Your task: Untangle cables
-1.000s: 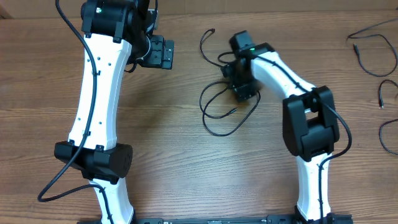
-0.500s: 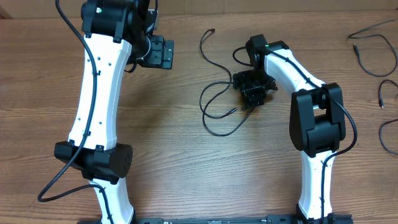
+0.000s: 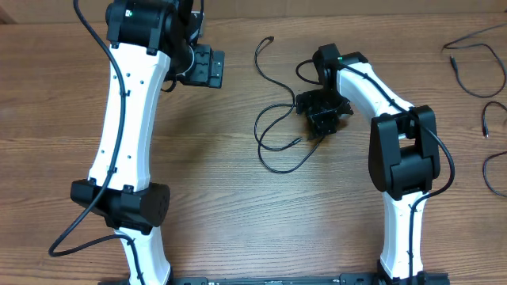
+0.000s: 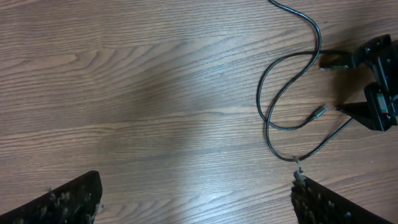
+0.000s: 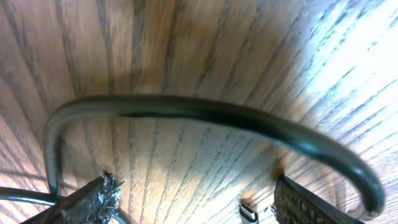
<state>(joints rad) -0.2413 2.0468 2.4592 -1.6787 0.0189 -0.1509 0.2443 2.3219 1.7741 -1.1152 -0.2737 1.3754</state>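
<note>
Cables [image 5: 205, 116]: right gripper [image 3: 321, 120] has shifted right and settled over them, jaws spread astride one, not pinching. Left gripper [image 3: 207, 67] hovers far-left, jaws wide. Grasp pending.

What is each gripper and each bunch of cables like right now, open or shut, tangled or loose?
middle cables, looped and crossing each other, lying flat.
right-edge cables, loose separate strands, nothing touching them.
left gripper, open, empty, away from the cables.
right gripper, open, low at the middle cables, clamping nothing.

Cables [image 3: 257, 128] on table [image 3: 238, 226], beside right fingers [image 5: 90, 200]
</note>
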